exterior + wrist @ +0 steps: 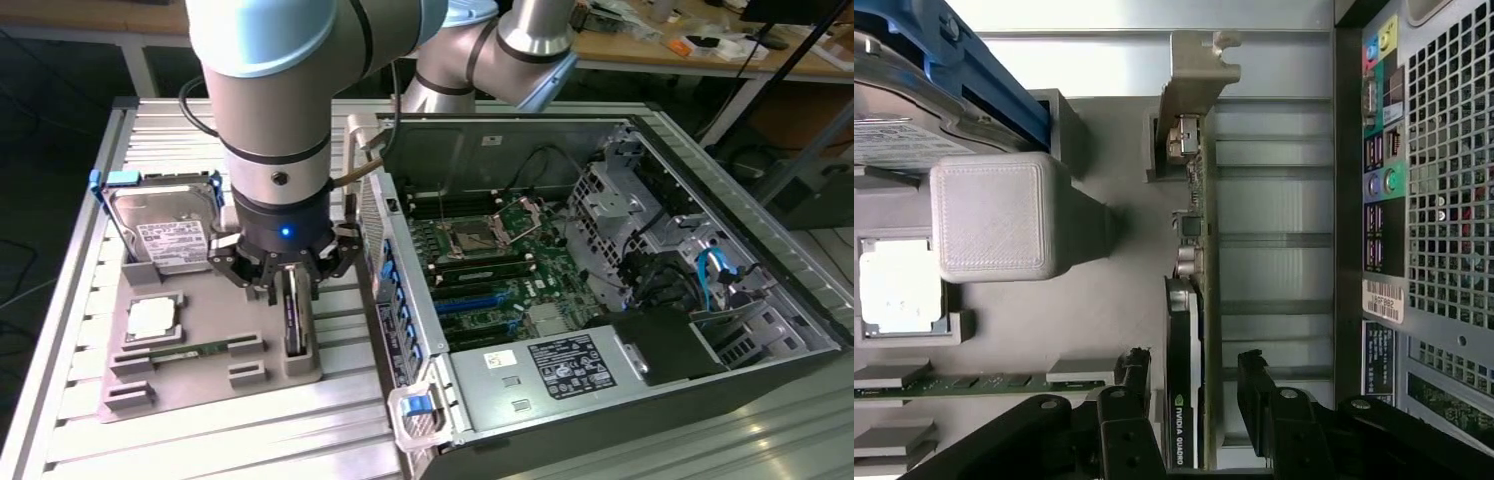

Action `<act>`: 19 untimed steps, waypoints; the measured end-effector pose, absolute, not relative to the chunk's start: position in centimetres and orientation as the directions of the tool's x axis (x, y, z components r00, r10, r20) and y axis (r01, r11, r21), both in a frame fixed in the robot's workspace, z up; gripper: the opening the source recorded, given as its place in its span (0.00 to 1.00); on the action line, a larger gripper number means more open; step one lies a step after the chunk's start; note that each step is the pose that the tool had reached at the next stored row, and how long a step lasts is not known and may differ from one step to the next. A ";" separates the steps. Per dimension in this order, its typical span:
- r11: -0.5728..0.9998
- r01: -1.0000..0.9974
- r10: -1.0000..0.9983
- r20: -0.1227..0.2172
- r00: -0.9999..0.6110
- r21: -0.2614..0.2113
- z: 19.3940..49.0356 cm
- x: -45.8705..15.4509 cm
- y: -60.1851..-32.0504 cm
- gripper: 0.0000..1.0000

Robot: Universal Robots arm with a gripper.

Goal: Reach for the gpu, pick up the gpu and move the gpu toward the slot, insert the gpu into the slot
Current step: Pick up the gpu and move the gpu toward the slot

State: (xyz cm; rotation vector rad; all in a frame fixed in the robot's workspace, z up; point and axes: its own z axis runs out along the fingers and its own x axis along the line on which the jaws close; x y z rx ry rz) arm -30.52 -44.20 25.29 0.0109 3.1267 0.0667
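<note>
Gripper (296, 300) (1194, 365): jaws partly open, low over the gpu (296, 328) (1184, 330), one of the fingers (1252, 375) on each side. Not squeezing; wrist view shows a gap btw one finger and the card.
Gpu: stands on its thin edge in the gray tray (200, 378), at the tray side next to the PC case (534, 140). Silver bracket (1199, 70) at the end far from the fingers. Not in a slot.
Tray: lies on the metal table (307, 430), just beside the case, on the exterior view's left.
Hard drive (163, 235): stands at the tray's back, w/ white label.
CPU chip (151, 318): lies flat, well apart from the gpu.
Memory stick (187, 350): green, lies flat near the tray's front.
PC case: side open, green board (501, 255) inside w/ blue slots (470, 300).
</note>
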 end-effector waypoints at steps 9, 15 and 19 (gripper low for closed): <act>0.999 0.007 0.007 -0.014 -1.000 0.043 25.2 -30.5 -43.7 0.48; 0.999 0.007 0.007 -0.014 -1.000 0.041 25.1 -30.6 -43.6 0.48; 0.999 0.007 0.007 -0.014 -1.000 0.041 25.0 -30.6 -43.6 0.48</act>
